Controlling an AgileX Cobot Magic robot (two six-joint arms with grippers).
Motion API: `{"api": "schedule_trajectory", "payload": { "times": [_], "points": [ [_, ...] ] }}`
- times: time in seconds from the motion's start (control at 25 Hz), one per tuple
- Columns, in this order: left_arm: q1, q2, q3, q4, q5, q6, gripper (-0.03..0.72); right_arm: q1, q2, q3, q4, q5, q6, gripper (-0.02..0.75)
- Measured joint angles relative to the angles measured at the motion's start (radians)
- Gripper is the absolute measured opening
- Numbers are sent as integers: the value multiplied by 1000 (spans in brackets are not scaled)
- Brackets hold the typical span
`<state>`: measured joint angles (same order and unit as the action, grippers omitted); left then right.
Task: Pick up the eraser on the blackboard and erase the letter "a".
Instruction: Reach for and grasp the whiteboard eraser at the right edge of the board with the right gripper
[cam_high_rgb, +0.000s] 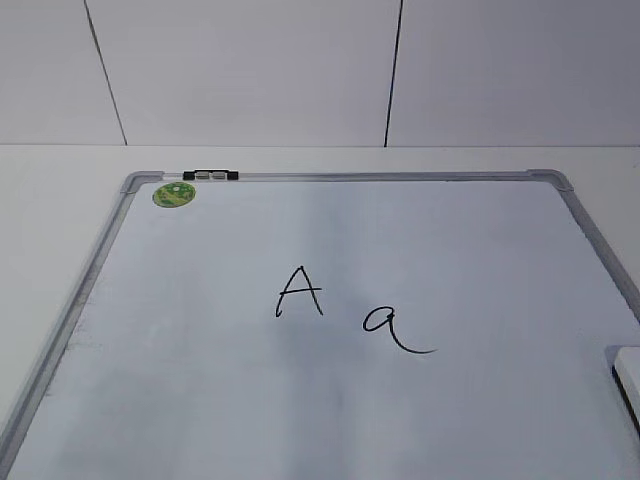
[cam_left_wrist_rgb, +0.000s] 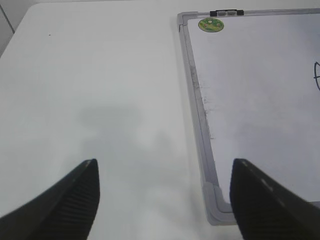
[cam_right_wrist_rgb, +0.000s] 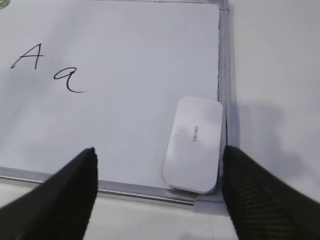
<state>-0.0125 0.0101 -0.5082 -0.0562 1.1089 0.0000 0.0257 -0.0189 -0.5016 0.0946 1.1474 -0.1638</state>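
The blackboard (cam_high_rgb: 330, 400) lies flat on the white tabletop (cam_left_wrist_rgb: 90, 75), and nothing has been wiped yet. The eraser (cam_right_wrist_rgb: 194, 144) sits on the board in its near right corner, right beside the grey frame. The letter "a" (cam_high_rgb: 392, 327) is near the middle of the board, just right of the big "A" (cam_high_rgb: 299, 290). The right tool (cam_right_wrist_rgb: 159, 192) hangs above the near edge of the board with its two fingers spread wide, holding nothing, and the eraser is a little to the right of the middle of the gap between them. The left tool (cam_left_wrist_rgb: 165, 197) is spread wide too, over the bare tabletop by the board's near left corner. What could go wrong: the eraser lies so close to the frame that a finger may bump the frame and slip off. Also, the big "A" is close, so a wide wipe may rub it out too
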Motion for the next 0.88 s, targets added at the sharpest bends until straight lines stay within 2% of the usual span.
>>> {"api": "schedule_trajectory", "payload": {
  "times": [0.88],
  "points": [
    [0,0,0,0,0,0,592,0,0,0,0,0,0,592]
  ]
}}
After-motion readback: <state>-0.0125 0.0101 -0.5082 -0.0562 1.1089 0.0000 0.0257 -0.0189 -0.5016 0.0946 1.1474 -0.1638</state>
